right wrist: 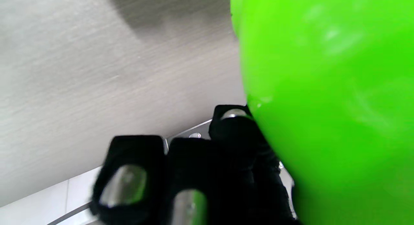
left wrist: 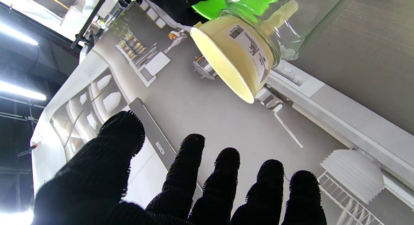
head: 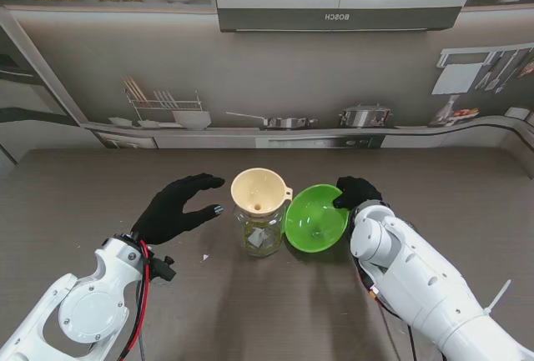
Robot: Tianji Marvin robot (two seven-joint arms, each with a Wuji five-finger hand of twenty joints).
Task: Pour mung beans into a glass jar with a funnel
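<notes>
A glass jar (head: 260,237) stands mid-table with a cream funnel (head: 259,192) seated in its mouth. The wrist view shows the same funnel (left wrist: 233,53) and jar (left wrist: 288,27) close up. My right hand (head: 357,192) is shut on the far rim of a green bowl (head: 316,218), which is tipped toward the funnel and looks empty inside. The bowl (right wrist: 326,99) fills the right wrist view beside my fingers (right wrist: 233,147). My left hand (head: 177,208) hovers just left of the jar, open, fingers spread (left wrist: 190,173), a small gap from the glass.
The grey table top (head: 100,194) stretches wide on both sides. A small pale speck (head: 205,257) lies near my left wrist. A printed kitchen backdrop (head: 275,119) stands along the far edge.
</notes>
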